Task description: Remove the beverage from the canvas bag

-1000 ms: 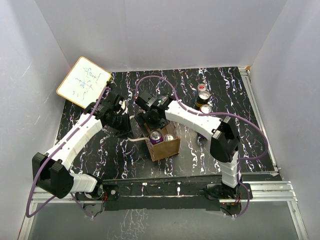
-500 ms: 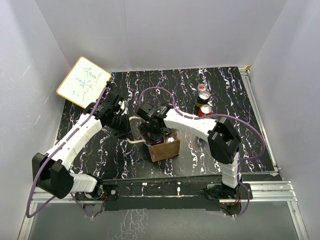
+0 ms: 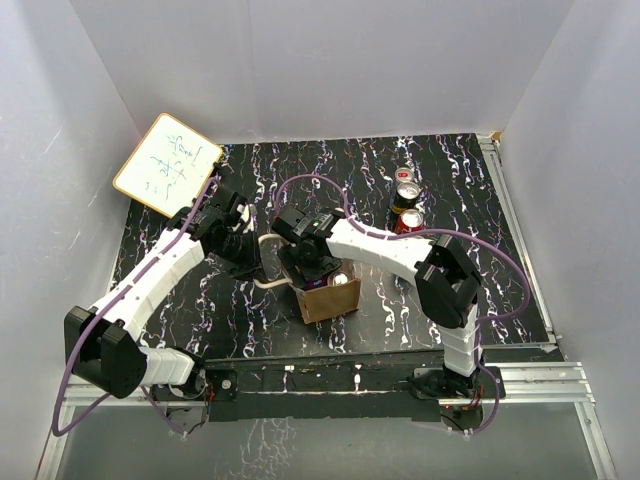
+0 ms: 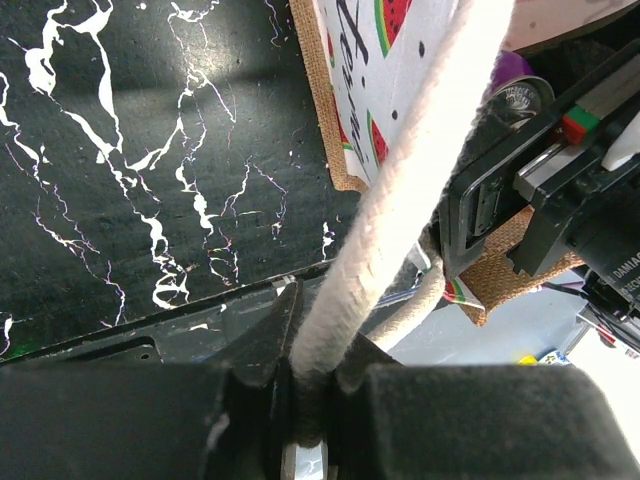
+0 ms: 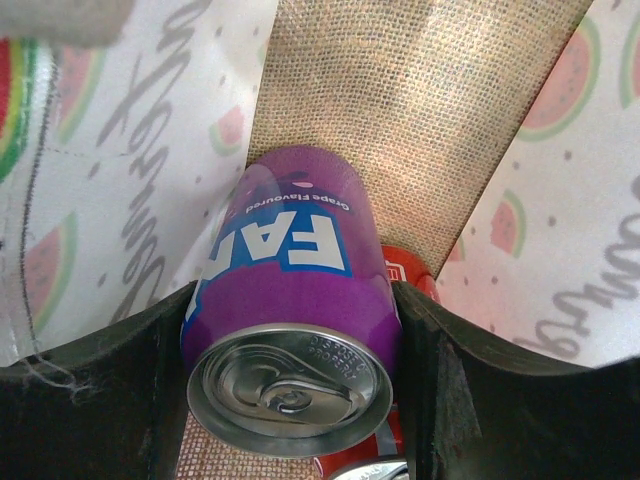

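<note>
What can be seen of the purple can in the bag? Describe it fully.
The purple can is glossy metal with white lettering, "Grape Flavoured" print and an unopened silver pull-tab top. It sits inside the canvas bag, beside a red can. The right gripper clasps its sides.

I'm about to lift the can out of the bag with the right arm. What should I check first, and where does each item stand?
1. Left gripper shut on the rope handle, steadying the canvas bag: ok.
2. Purple can sits between the right gripper's fingers, both against its sides: ok.
3. Grip is low enough on the can: ok.
4. Red can is free of the purple can: cannot tell; it lies close beside it.
5. Bag mouth is open enough for the lift: ok.
</note>
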You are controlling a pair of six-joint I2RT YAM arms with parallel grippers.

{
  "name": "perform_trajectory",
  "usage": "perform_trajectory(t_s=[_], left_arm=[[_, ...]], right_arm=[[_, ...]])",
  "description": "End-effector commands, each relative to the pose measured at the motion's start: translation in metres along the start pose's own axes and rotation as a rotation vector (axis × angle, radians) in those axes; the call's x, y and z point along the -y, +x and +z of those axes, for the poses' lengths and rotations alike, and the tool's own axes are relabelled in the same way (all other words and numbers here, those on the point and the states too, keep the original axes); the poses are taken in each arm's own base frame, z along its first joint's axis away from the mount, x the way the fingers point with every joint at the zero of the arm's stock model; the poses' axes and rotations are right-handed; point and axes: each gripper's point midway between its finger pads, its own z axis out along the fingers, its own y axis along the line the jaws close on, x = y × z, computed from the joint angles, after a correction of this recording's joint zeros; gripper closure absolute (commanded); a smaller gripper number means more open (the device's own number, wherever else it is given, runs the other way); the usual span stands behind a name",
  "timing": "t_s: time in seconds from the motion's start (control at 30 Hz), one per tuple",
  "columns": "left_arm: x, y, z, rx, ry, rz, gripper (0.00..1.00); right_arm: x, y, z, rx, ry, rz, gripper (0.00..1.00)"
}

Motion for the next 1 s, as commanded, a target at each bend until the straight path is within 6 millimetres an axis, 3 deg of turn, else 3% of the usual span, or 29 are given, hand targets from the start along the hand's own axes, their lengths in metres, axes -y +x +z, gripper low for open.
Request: perform_trajectory(t_s=[0.0,0.3,0.5,0.57,0.77,0.97], left_arm=[[0.003,0.003,-0.009,0.007,0.020,0.006,1.00],[0.003,0.006,-0.010,0.009,0.030,0.009,1.00],[0.003,0.006,-0.009,0.007,0.034,0.015,1.00],[0.003,0.007,-0.008,0.008,0.036,0.015,1.00],[0.003,0.005,-0.006,0.014,0.040,0.022,1.00],[0.000,0.000,-0.003,0.021,0.021,0.031,1.00]], right_arm=[[-0.008,-0.025,-0.031,0.116,-0.025,0.001,0.56],[-0.012,-0.064,-0.090,0.292,-0.056,0.046,0.77],[-0.010,-0.075,-0.133,0.388,-0.085,0.090,0.86],[-0.007,-0.076,-0.158,0.435,-0.098,0.111,0.88],[0.007,-0.053,-0.206,0.473,-0.114,0.178,0.92],[0.024,0.000,-0.248,0.521,-0.191,0.220,0.92]])
